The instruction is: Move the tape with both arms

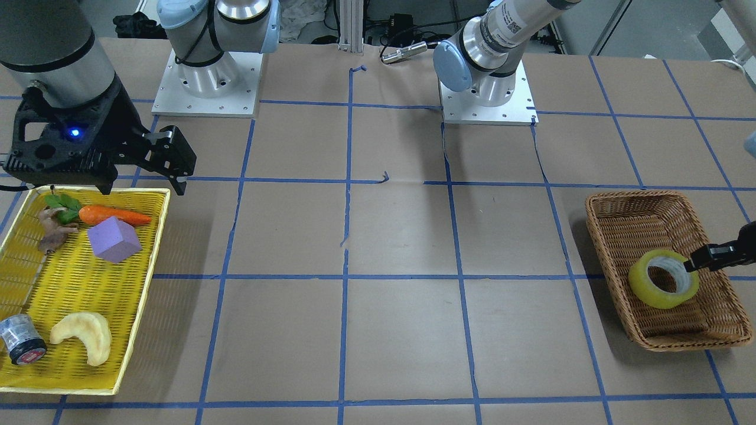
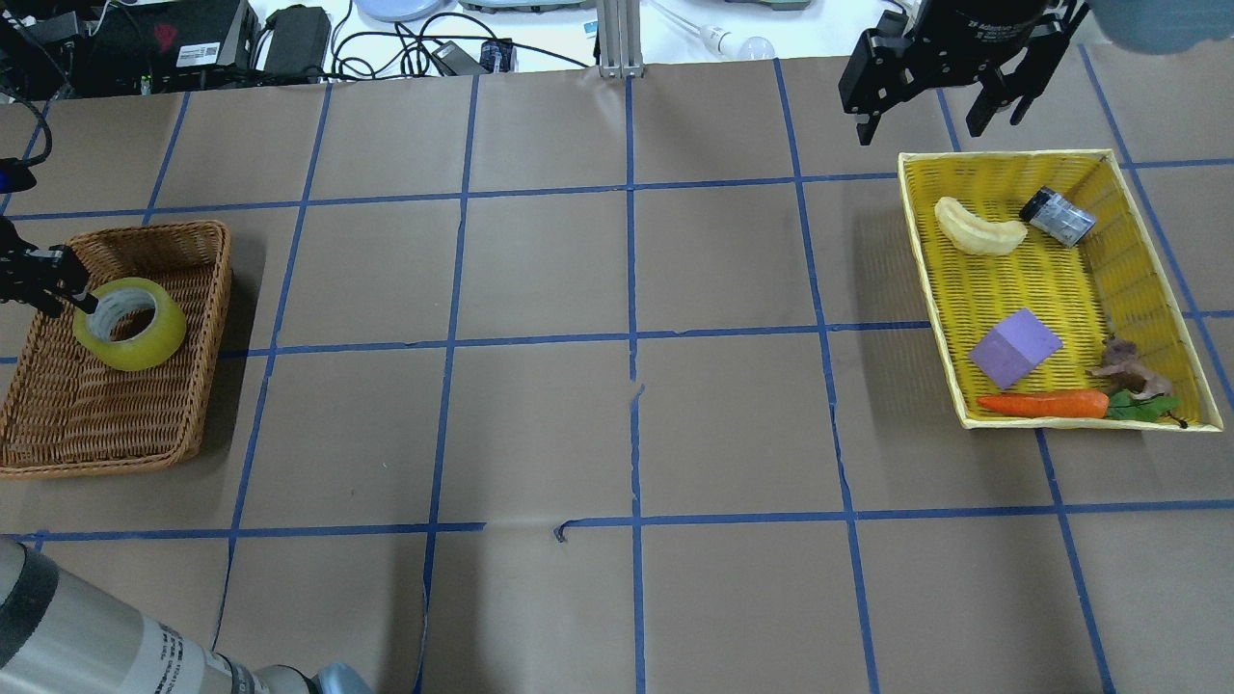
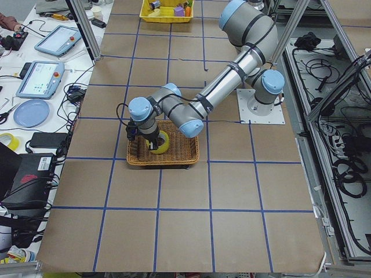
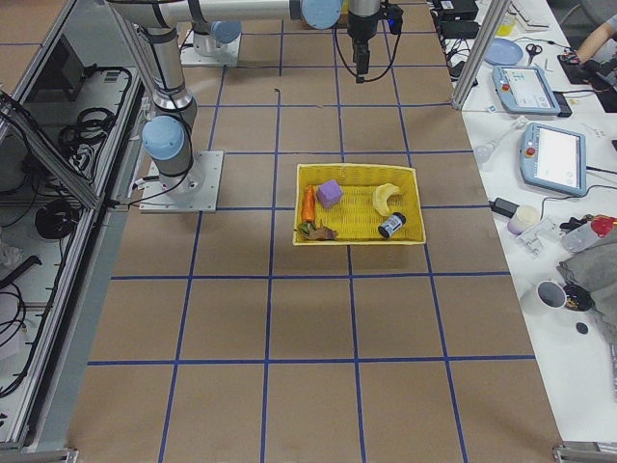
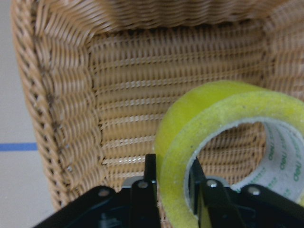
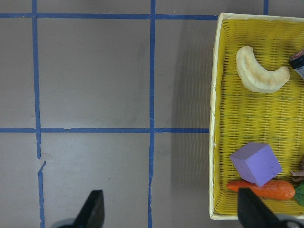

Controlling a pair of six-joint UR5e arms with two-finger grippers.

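The yellow tape roll sits tilted inside a brown wicker basket at my left end of the table. My left gripper is opening around the roll's wall, one finger inside the core and one outside, as the left wrist view shows on the tape. The tape and left gripper also show in the overhead view. My right gripper is open and empty, held above the table beside the far end of the yellow tray.
The yellow tray holds a carrot, a purple block, a pale crescent, a small dark cylinder with a red end and a brown root. Bare brown paper with blue grid lines lies between basket and tray.
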